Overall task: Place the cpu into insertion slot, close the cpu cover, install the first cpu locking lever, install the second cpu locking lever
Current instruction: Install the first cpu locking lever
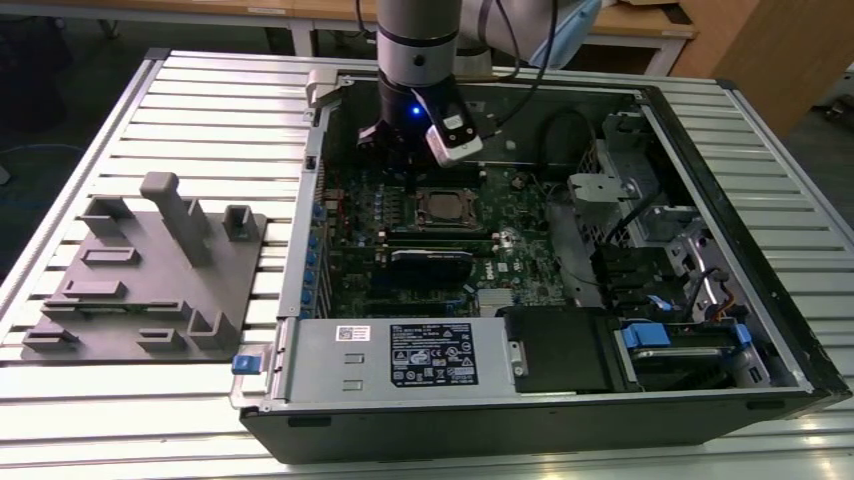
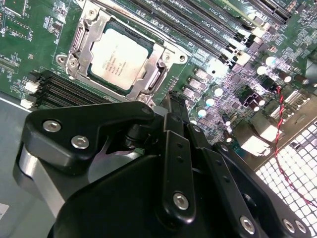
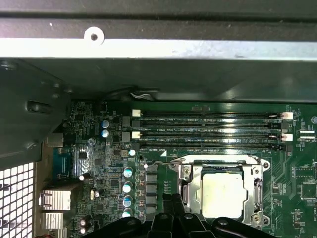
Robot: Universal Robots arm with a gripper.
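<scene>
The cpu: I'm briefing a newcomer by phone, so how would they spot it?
Inside the open computer case, find the green motherboard. Near its middle sits a silvery frame; the cpu is the pale square plate within it, unlike the long dark memory slots alongside.

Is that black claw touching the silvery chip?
Apart. In the second wrist view the gripper stops short, with the cpu cover lying between it and the cpu.
</scene>
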